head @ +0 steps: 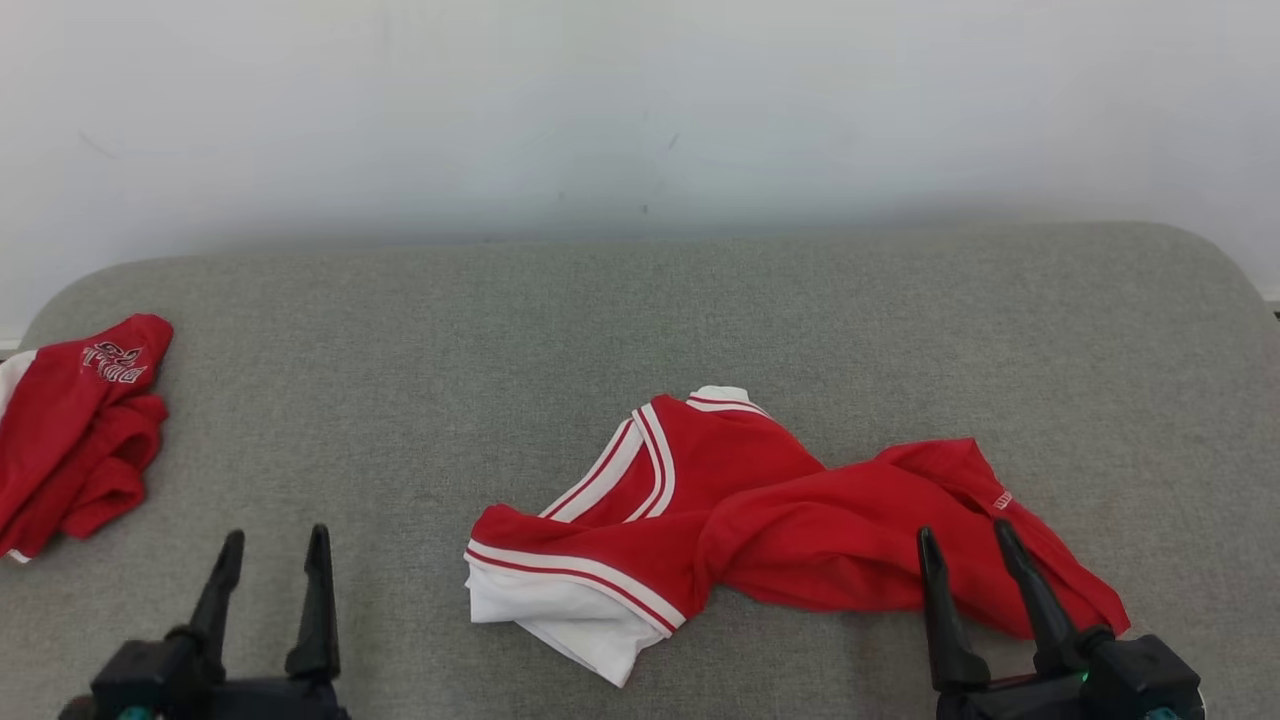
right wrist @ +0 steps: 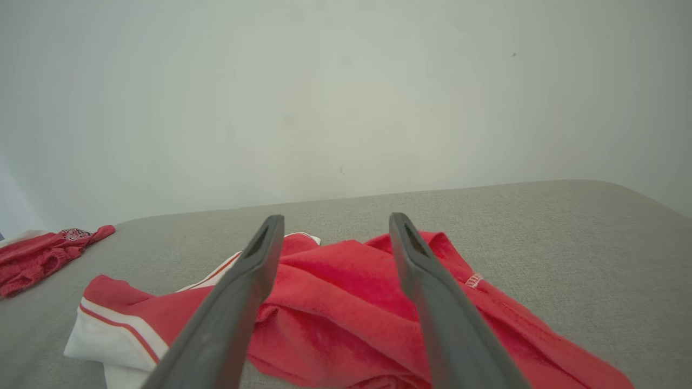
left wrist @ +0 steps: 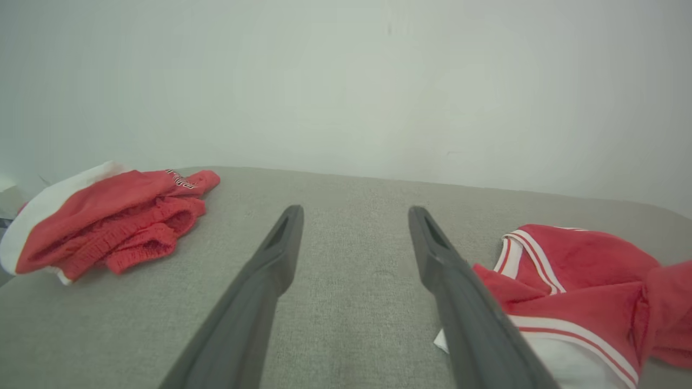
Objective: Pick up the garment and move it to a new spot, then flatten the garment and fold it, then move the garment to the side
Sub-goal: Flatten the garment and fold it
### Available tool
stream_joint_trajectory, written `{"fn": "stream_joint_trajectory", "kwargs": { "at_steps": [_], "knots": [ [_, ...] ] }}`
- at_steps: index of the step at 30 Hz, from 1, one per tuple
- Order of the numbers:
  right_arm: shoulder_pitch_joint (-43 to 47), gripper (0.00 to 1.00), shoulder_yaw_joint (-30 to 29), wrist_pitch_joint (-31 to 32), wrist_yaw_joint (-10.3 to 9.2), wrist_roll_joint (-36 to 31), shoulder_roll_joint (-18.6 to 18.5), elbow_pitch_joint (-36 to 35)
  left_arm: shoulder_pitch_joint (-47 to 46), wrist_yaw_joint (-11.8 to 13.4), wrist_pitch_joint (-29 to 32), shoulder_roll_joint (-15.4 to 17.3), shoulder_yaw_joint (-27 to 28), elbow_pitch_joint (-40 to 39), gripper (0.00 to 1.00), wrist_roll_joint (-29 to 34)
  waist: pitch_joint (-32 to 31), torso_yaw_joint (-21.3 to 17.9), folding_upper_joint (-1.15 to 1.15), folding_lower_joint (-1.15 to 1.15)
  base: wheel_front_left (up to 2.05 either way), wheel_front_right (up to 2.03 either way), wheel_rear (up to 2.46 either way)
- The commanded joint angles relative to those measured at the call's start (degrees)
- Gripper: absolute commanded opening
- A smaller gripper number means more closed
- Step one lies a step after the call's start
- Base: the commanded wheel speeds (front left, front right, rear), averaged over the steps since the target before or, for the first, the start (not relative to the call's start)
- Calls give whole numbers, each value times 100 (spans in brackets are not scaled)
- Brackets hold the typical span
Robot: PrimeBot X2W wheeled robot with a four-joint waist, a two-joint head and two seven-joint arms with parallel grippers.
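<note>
The garment point(head: 760, 520), a red shirt with white striped trim, lies crumpled near the front middle of the grey padded surface point(head: 400, 350). Our right gripper point(head: 964, 527) hangs empty with its fingers spread apart, tips over the garment's right part; they do not touch the cloth. Our left gripper point(head: 276, 532), likewise spread and empty, is over bare surface, well left of the garment. Farther left, a second red and white bundle point(head: 80, 430) lies at the edge, partly cut off. We cannot read its lettering, nor the small tag point(head: 1002, 499) on the garment.
</note>
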Motion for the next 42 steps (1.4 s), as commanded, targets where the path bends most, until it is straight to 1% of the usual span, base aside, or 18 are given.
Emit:
{"fn": "stream_joint_trajectory", "kwargs": {
  "at_steps": [1,5,8,14,15,22,23,27,30,32,39,42],
  "knots": [
    [-88,100,-2,-4,-13,-49,12,-20,-212,-22,-5,99,-13,-30,100,43,118,-106,0,0,0,0,0],
    [-248,100,-30,-4,-13,-102,20,-50,-892,-24,-5,420,-224,30,100,11,312,-329,0,0,0,0,0],
    [-358,100,-19,-4,-13,-120,33,-65,-1470,-24,-5,730,-529,138,100,-146,472,-563,0,0,0,0,0],
    [-545,100,57,-5,-13,-102,44,-102,-2749,-26,212,1397,-1237,439,100,-836,803,-1141,0,0,0,0,0],
    [-545,100,57,-5,-13,-102,44,-102,-2749,-26,212,1397,-1237,439,100,-836,803,-1141,0,0,0,0,0],
    [-652,100,-43,-4,-13,55,44,-197,-3815,-27,689,1848,-2198,924,100,-1507,1153,-1710,0,0,0,0,0],
    [-656,100,-60,-4,-13,110,46,-205,-3950,-27,838,1958,-2533,1101,100,-1715,1215,-1843,0,0,0,0,0],
    [-662,100,-46,-5,-13,193,46,-222,-4130,-27,1036,2203,-3012,1406,100,-2124,1306,-2074,0,0,0,0,0],
    [-661,100,-22,-4,-13,223,46,-228,-4092,-27,1197,2388,-3412,1616,100,-2416,1334,-2187,0,0,0,0,0],
    [-649,100,-32,-4,-13,217,46,-222,-4023,-27,1301,2477,-3692,1679,100,-2598,1333,-2226,0,0,0,0,0],
    [-701,100,-40,-4,-13,174,46,-198,-3908,-27,1968,2794,-4743,1843,100,-3383,1337,-2302,0,0,0,0,0],
    [-729,100,-19,-4,-13,185,46,-201,-3981,-27,1975,2933,-5101,1995,100,-3404,1357,-2343,0,0,0,0,0]
  ]
}}
